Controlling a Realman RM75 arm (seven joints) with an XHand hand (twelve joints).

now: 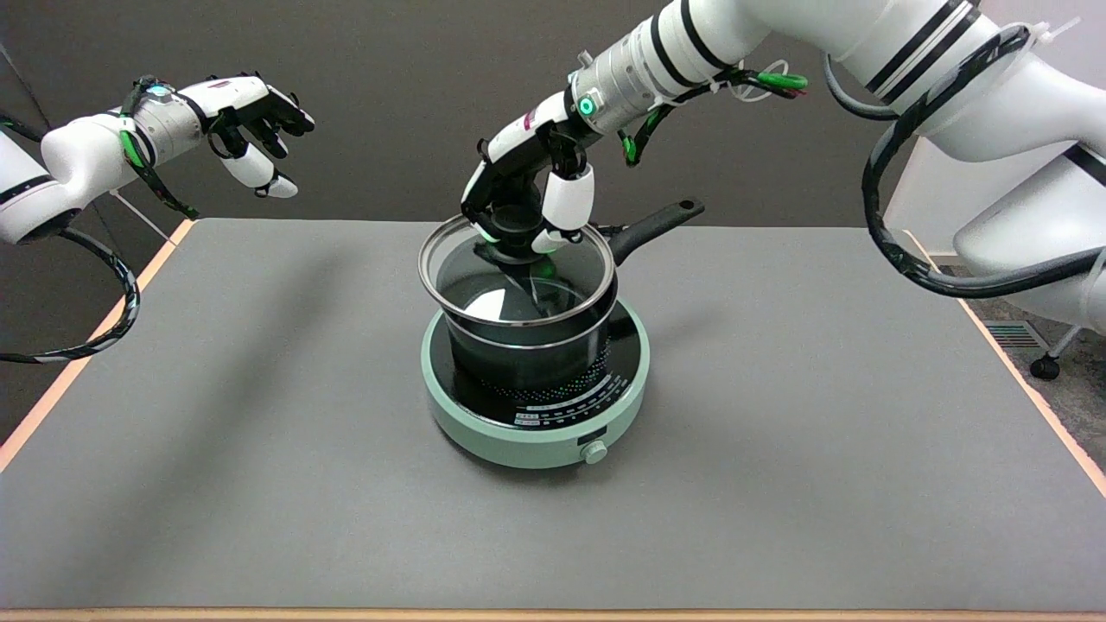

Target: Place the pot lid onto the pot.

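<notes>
The glass pot lid [484, 294] hangs tilted just under the robot hand [527, 203], over the black pot [527, 345]. The right arm reaches down from the upper right, fingers closed around the lid's knob [511, 229]. Below sits the green cooker [536, 415], on the grey bench [821, 449].

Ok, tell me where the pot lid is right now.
In the head view, the glass pot lid is mid-table, tilted just over the pot on the green cooker, its knob held by the right hand.
</notes>
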